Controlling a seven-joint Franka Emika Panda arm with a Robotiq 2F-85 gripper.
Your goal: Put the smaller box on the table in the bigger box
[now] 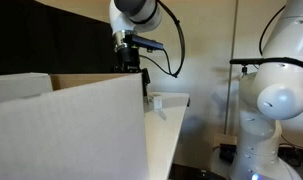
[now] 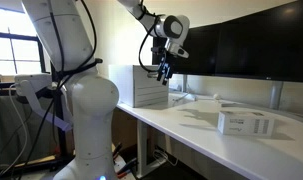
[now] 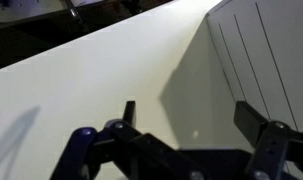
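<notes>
Claw (image 2: 163,77) spread, smaller box (image 2: 246,123) well apart

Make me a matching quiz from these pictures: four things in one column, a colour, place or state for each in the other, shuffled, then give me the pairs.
Column one:
1. smaller box
2. bigger box
3. gripper
4. table

Column two:
A. open, holding nothing
B. plain white top with a straight edge
C. lying on the table, well away from the gripper
D. pale walls with a brown top edge

Pairs: 1-C, 2-D, 3-A, 4-B
</notes>
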